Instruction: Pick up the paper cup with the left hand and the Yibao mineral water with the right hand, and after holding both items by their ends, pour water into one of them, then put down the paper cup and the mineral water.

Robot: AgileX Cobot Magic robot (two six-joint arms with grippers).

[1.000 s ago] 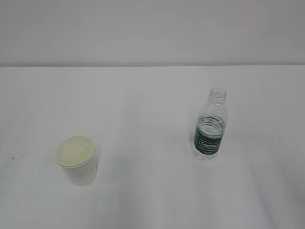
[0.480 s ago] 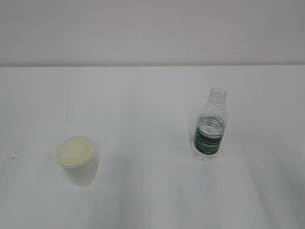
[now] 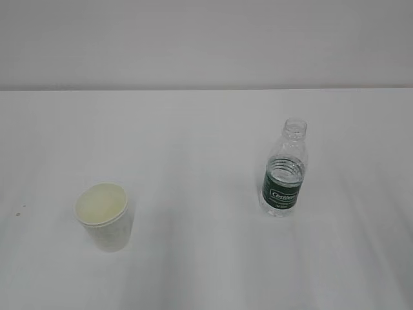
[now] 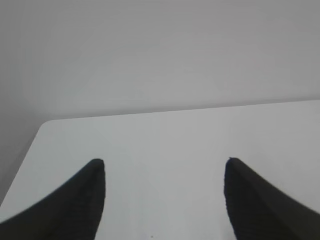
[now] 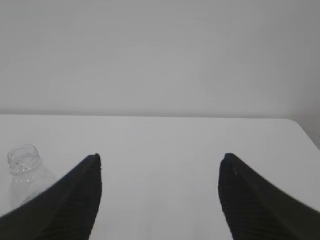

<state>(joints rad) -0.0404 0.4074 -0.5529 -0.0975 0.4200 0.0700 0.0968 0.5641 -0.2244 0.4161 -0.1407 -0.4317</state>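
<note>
Left hand (image 4: 162,200) and right hand (image 5: 160,195): both pairs of ribbed black fingers (image 4: 75,200) spread wide with nothing between them, presumably staged for the first pick, since neither arm appears in the exterior view. Small white tapered paper cup (image 3: 105,216) stands upright at 8 o'clock on the white bench (image 3: 193,129), the uncapped clear ribbed Yibao mineral water bottle with dark green label (image 3: 284,171) upright at 4 o'clock, well apart, one per hand. Right wrist view catches only the bottle's neck at 8 o'clock beside its left finger; left wrist view shows bare bench and its rounded corner, no cup.
</note>
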